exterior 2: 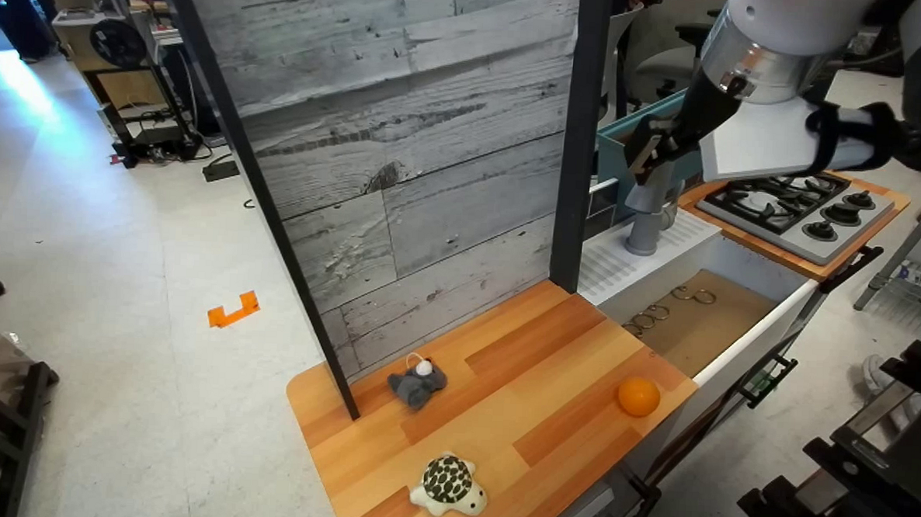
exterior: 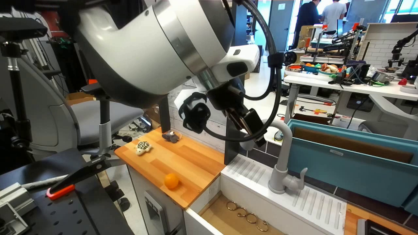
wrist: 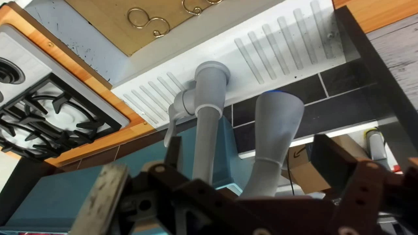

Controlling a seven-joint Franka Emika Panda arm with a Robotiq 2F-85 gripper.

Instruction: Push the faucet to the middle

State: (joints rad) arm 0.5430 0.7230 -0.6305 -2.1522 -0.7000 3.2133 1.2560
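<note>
Matte grey, the faucet (exterior: 283, 155) stands on the ledge (exterior: 261, 183), its spout (wrist: 278, 122) off the basin (exterior: 248, 199), while the gripper (wrist: 249, 148), fingers (wrist: 329, 160) apart, seems to be lining up and should next press it sideways toward the middle.

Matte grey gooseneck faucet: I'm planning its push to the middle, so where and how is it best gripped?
Likely the flared grey spout head, from above, jaws either side: in the wrist view it hangs apart from the slim grey post and narrows above its outlet.
</note>
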